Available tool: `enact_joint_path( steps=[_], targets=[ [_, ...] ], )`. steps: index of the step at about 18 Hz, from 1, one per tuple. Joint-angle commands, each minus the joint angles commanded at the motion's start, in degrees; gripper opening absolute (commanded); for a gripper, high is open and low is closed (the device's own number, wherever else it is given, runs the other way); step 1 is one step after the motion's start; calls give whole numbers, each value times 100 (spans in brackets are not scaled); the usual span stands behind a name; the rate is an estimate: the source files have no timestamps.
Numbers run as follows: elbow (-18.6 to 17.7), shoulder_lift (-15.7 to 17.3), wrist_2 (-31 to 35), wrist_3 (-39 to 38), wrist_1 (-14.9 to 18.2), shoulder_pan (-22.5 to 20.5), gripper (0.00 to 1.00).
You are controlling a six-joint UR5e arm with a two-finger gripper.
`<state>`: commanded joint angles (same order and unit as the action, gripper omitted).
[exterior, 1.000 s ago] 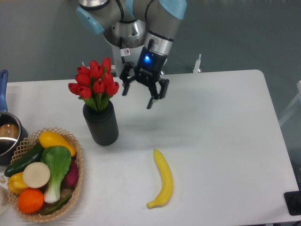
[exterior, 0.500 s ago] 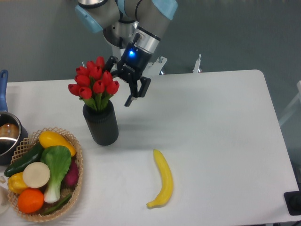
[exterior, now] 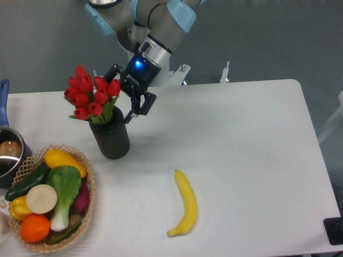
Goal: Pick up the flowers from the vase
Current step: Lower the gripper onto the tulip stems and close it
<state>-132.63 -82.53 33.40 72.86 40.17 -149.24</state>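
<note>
You are in the approach-to-grasp step: the flowers are not yet lifted. The table fills most of the frame, and the vase stands left of centre with the flowers rising from its mouth and leaning toward the upper left. The gripper sits just right of the bunch, at the height of the leaves and the vase rim. Its fingers are spread, one near the right-hand buds, the other by the rim; whether either touches, you cannot tell. Next you need the stems between the fingers, above the rim, before pressing them together and drawing upward. The vase looks tilted, so watch it.
</note>
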Motion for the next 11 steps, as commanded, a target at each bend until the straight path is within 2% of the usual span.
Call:
enact_joint_path(
  steps=[1,2,3,4,5,11],
  targets=[
    [9,-17,0,131,9,0,89],
    [-17,-26,0,306,17,-9,72],
    [-44,-26,-9,456,26,-9,49],
    [-61,-26,0,536,35,-9,20],
    [-105,-26,9,563,35,-9,0],
    [-176,123,18,616,26,-26,0]
  ],
)
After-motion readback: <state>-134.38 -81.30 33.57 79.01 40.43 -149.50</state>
